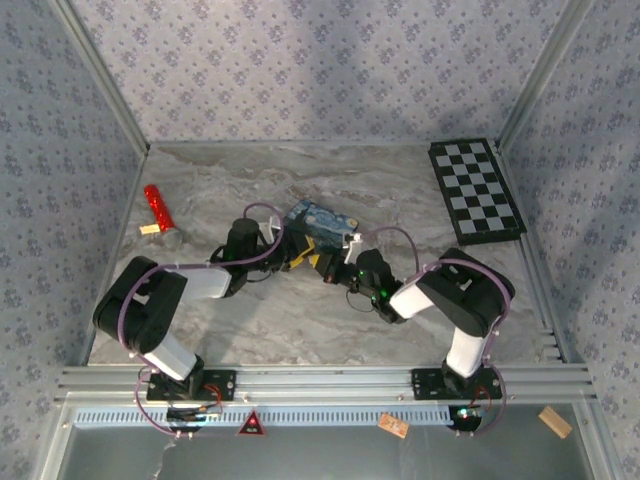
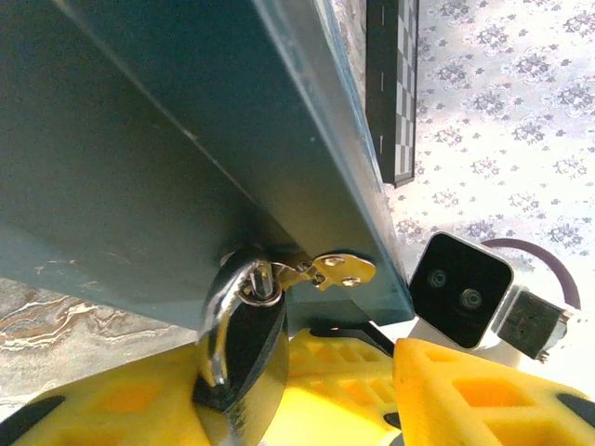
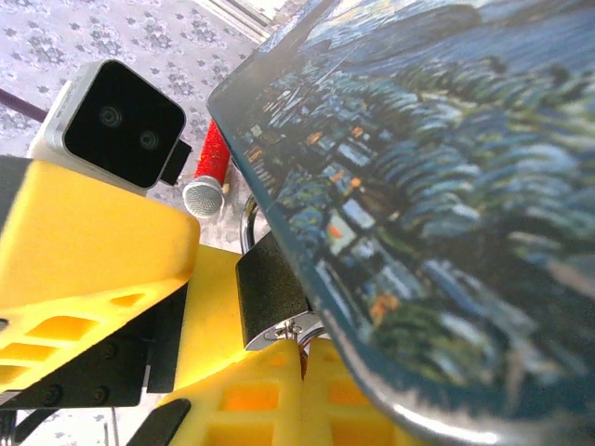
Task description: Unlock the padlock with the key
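Marble tabletop (image 1: pixel 300 320); padlock (image 2: pixel 244 358) on blue box (image 1: pixel 320 222).

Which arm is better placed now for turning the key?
Right. The right gripper looks shut on the key at the bottom of the padlock; the left gripper merely straddles the padlock body.
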{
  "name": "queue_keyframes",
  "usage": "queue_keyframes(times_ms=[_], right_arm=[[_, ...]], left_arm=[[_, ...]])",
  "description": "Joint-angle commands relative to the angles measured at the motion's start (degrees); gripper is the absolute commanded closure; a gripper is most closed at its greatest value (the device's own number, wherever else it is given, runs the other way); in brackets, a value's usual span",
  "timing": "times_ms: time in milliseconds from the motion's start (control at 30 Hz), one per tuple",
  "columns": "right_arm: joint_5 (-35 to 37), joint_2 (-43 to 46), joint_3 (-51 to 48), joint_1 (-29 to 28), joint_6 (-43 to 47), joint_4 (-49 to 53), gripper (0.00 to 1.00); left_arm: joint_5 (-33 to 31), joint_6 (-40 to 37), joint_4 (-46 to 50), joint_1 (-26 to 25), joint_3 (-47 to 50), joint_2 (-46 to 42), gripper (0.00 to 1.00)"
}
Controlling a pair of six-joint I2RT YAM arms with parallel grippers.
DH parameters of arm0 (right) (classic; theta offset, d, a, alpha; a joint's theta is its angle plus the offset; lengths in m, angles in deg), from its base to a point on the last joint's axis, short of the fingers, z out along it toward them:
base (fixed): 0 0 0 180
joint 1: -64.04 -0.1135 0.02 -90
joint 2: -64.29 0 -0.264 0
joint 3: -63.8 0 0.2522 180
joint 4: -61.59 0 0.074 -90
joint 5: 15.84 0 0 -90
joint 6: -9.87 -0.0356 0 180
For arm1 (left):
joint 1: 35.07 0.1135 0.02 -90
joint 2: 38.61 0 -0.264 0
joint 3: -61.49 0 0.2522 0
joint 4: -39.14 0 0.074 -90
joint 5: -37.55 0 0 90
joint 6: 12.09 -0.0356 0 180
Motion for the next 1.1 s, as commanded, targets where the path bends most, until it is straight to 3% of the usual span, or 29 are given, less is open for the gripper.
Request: queue_keyframes(times_ms=[0, 333, 600, 700, 833, 933, 1067], right_arm=[[-0.89, -0.77, -0.38, 0.1, -2.1, -3.35, 1.0], [-0.72, -1.65, 0.37, 0.28, -2.56, -2.4, 1.0], [-0.87, -0.46, 0.52, 1.18, -0.77, 0.95, 1.0], [-0.79, 0.84, 0.9, 1.35, 0.91, 4.01, 0.84], [2.7, 7.32, 1.89, 0.54, 9.98, 17.5, 0.67], [9.05, 13.69, 3.12, -1.43, 20.26, 29.86, 0.59], [17.78, 19.88, 2.37, -4.59, 33.58, 35.57, 0.57]], left_arm=[[3.63, 0.74, -6.66, -1.99, -2.12, 0.31, 0.54], [2.77, 3.14, -11.38, -2.56, -1.75, 2.63, 0.85], [0.28, 5.39, -15.88, -2.37, 1.12, 3.56, 0.97], [-2.0, 6.56, -15.67, -2.71, 0.92, 3.52, 1.0], [-4.93, 6.11, -8.32, -3.18, -0.85, 2.03, 1.0], [-7.42, 5.4, -1.48, -3.49, -1.75, -0.01, 1.0], [-10.6, 3.71, 9.62, -3.7, -3.5, -3.44, 1.0]])
